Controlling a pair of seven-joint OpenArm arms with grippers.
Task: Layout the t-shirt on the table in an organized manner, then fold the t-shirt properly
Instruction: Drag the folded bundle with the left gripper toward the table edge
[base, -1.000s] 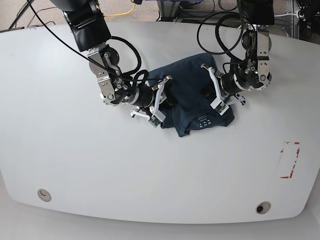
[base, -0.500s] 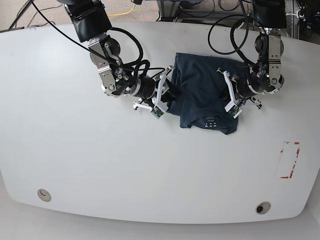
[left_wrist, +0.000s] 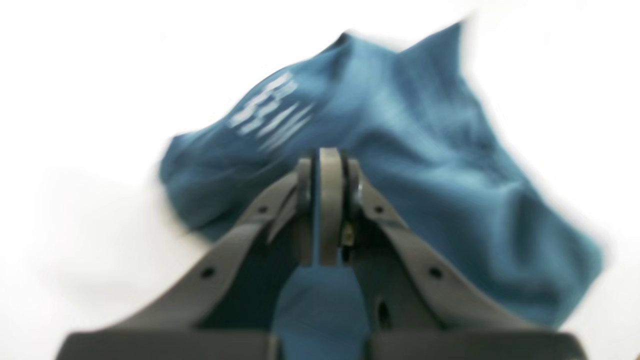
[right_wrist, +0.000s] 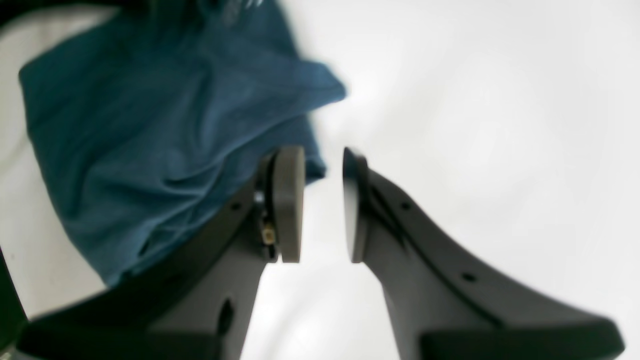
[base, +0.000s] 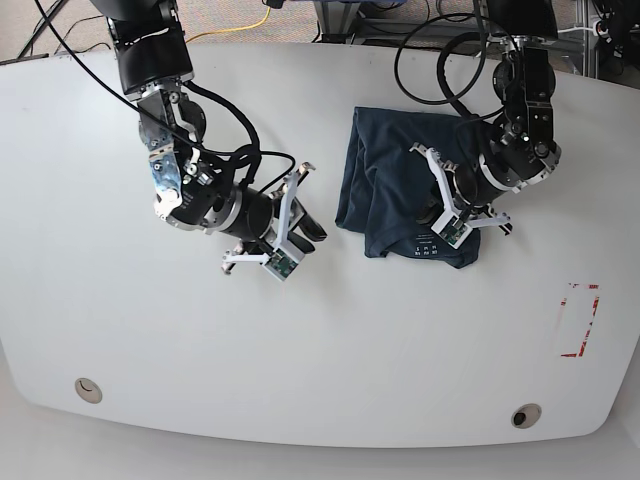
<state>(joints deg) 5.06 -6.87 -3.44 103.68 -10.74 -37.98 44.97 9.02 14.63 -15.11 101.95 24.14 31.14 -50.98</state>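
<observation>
Both wrist views are motion-blurred. Pale print on the t-shirt (left_wrist: 272, 112) smears unreadably; in the base view it is too small to read. The left end effector (base: 440, 195) hides part of the t-shirt beneath it. The desk (base: 320, 340) runs past the base view's edges.

My two arms are black boxy links joined by silver-grey metal joints with screws, trailing looped black cables, and each ends in white skeletal finger frames carrying a small green circuit board and grey pads.
</observation>
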